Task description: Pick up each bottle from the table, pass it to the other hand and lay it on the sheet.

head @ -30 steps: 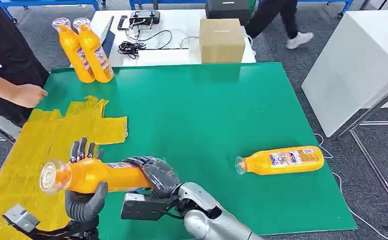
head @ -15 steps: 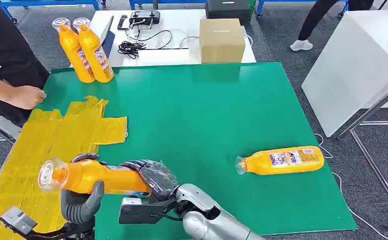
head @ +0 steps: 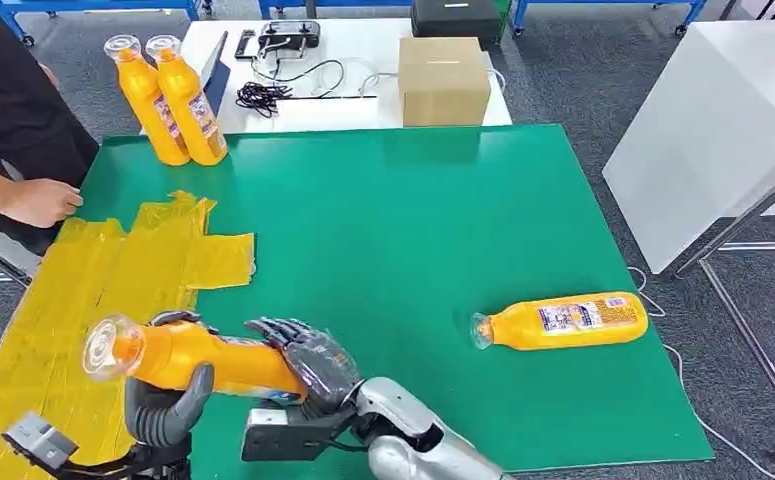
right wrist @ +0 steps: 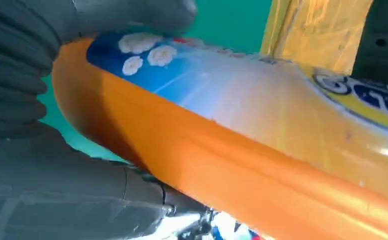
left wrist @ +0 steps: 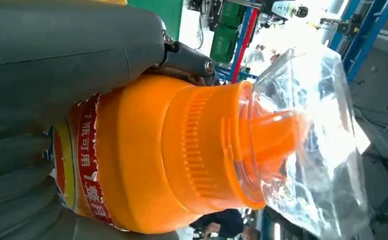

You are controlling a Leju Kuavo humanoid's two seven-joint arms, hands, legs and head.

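The green bench (head: 413, 230) carries a yellow sheet (head: 73, 300) along its left side. Above the sheet's near edge an orange bottle (head: 198, 358) hangs sideways, cap toward the left. The left hand (head: 163, 405) cradles it from beneath, fingers wrapped round the shoulder; the right hand (head: 308, 360) has opened and only rests against the base end. Both touch it at once, mid-handover. A second bottle (head: 563, 322) lies on the bench to the right; two more (head: 168, 95) stand at the far left corner. The bottle looks rigid, smooth plastic, probably full and fairly heavy, so the thick body suits a grip better than the thin clear cap (left wrist: 307, 145). Its red label band (left wrist: 89, 165) carries Chinese characters I cannot read confidently.
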